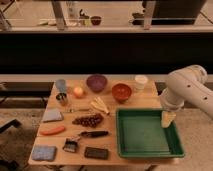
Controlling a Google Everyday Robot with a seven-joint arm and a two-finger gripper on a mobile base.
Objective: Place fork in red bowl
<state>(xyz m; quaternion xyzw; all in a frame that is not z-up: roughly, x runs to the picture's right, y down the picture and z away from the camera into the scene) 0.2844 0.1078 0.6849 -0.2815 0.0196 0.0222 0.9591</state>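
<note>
The fork (76, 110) is a thin silvery utensil lying flat on the wooden table (131, 106), left of the banana (100, 105). The red bowl (121, 92) stands upright at the back middle of the table, right of the purple bowl (96, 82). My gripper (167, 119) hangs from the white arm (186, 89) at the right, above the right side of the green tray (146, 134). It is far right of the fork and to the front right of the red bowl. Nothing shows in it.
A white cup (141, 81) stands right of the red bowl. Grapes (89, 120), a black-handled utensil (94, 134), a black brush (71, 145), a carrot (52, 130), a blue sponge (44, 152), a grey cloth (52, 116), a blue cup (61, 85), a can (62, 98) and an orange fruit (78, 92) lie on the table's left half.
</note>
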